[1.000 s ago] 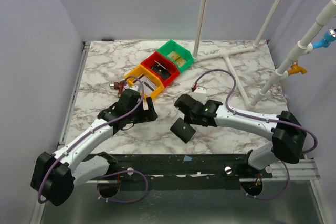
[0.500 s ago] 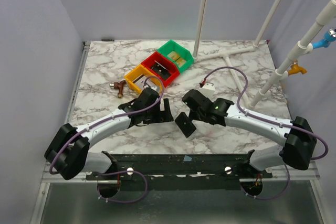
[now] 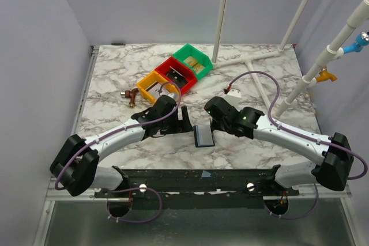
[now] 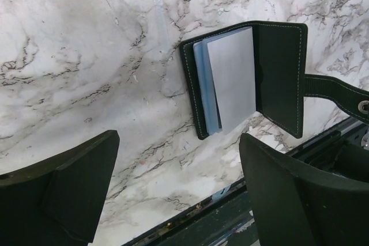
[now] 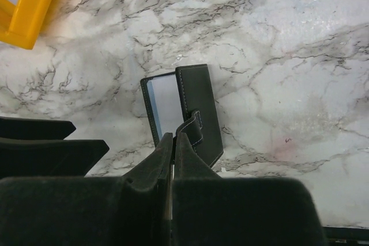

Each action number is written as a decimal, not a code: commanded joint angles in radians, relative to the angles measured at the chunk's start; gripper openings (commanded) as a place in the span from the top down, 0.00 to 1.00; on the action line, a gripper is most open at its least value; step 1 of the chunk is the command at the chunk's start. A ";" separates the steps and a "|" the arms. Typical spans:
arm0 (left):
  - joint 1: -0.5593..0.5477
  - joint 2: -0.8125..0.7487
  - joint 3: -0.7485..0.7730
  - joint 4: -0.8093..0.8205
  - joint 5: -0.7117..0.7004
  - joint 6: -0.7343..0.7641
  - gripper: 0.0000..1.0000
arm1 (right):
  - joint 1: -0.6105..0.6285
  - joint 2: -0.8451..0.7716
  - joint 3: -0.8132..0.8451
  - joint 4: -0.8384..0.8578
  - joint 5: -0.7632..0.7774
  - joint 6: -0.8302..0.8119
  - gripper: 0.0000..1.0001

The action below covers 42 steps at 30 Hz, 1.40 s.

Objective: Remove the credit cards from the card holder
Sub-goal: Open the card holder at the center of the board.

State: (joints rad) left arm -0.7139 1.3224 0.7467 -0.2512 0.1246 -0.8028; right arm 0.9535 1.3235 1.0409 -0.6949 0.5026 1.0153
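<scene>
The black card holder (image 3: 203, 135) lies open on the marble near the front edge. Its cover (image 4: 278, 79) is swung back. A pale credit card (image 4: 230, 79) shows on top of a bluish inner leaf (image 4: 202, 84); the same card (image 5: 166, 105) appears in the right wrist view. My right gripper (image 3: 211, 125) (image 5: 174, 137) is shut on the holder's strap (image 5: 194, 126), which leads off right as a black band (image 4: 334, 87). My left gripper (image 3: 185, 120) (image 4: 179, 148) stands open just left of the holder, touching nothing.
Yellow (image 3: 154, 84), red (image 3: 176, 73) and green (image 3: 193, 60) bins stand in a row at the back, the yellow one (image 5: 29, 10) nearest. A brown object (image 3: 131, 93) lies left of them. White pipes (image 3: 253, 73) cross the right side. The black front rail (image 3: 202, 177) runs close below the holder.
The left arm swung right, up to the holder, and its jaws narrowed slightly. The right gripper rose and shifted slightly right; the holder now lies open, showing the pale card.
</scene>
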 commanded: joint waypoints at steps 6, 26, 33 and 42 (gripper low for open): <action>-0.003 0.019 0.002 0.028 0.016 -0.001 0.22 | -0.010 -0.016 -0.046 -0.084 0.115 0.034 0.99; -0.033 0.144 0.084 0.047 0.052 0.019 0.56 | -0.112 0.171 -0.194 0.181 -0.003 -0.044 0.99; -0.034 0.137 0.064 0.037 0.030 0.023 0.61 | -0.147 0.311 -0.078 0.236 0.001 -0.109 0.99; -0.032 0.123 0.038 0.035 0.006 0.035 0.61 | -0.151 0.223 -0.049 0.194 0.007 -0.138 0.61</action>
State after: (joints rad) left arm -0.7418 1.4597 0.8055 -0.2241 0.1516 -0.7837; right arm 0.8055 1.6085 0.9512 -0.4850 0.5060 0.9001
